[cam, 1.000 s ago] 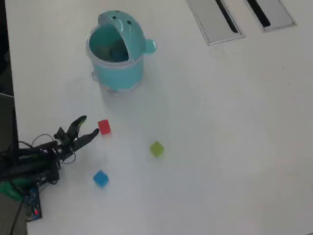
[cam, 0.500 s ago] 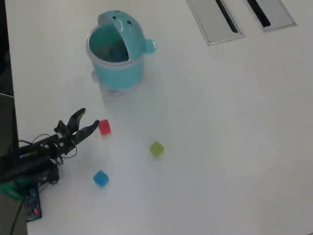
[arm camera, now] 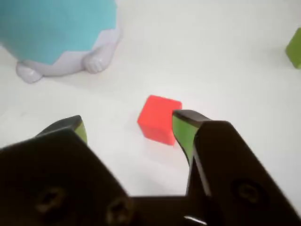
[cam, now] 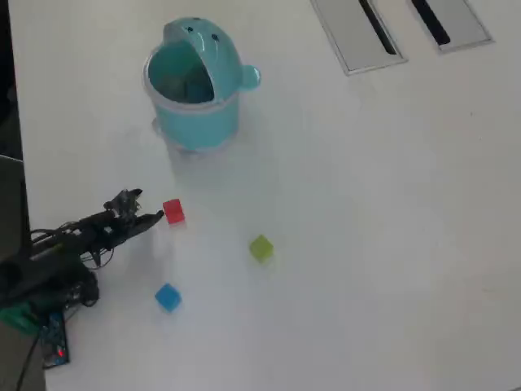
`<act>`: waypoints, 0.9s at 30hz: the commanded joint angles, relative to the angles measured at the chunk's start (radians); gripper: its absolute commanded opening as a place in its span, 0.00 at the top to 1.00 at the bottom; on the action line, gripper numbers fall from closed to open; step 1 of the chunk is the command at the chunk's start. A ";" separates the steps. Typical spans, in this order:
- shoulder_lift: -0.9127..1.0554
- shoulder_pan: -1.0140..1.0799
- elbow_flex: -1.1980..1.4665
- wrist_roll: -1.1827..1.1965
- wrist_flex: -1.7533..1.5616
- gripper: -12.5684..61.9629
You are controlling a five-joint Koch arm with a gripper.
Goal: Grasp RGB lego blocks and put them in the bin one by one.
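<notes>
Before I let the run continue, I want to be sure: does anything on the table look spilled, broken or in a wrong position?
Nothing stands out. The bin stands upright with its lid open. The red block, green block and blue block lie apart on the table. The open hand is beside the red block.

White table, two grey slotted panels (recessed)

In the wrist view, the frame's upper edge is cutting off the bin, showing only its lower body and feet. The right edge is slicing through the yellow-green block. The right fingertip is hiding the red block's lower right corner.
</notes>
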 commanded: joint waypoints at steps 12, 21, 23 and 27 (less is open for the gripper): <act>-0.258 0.051 -0.207 0.002 0.014 0.38; -0.457 0.060 -0.298 0.003 -0.005 0.38; -0.494 0.069 -0.311 0.003 -0.017 0.38; -0.551 0.071 -0.325 0.009 -0.046 0.38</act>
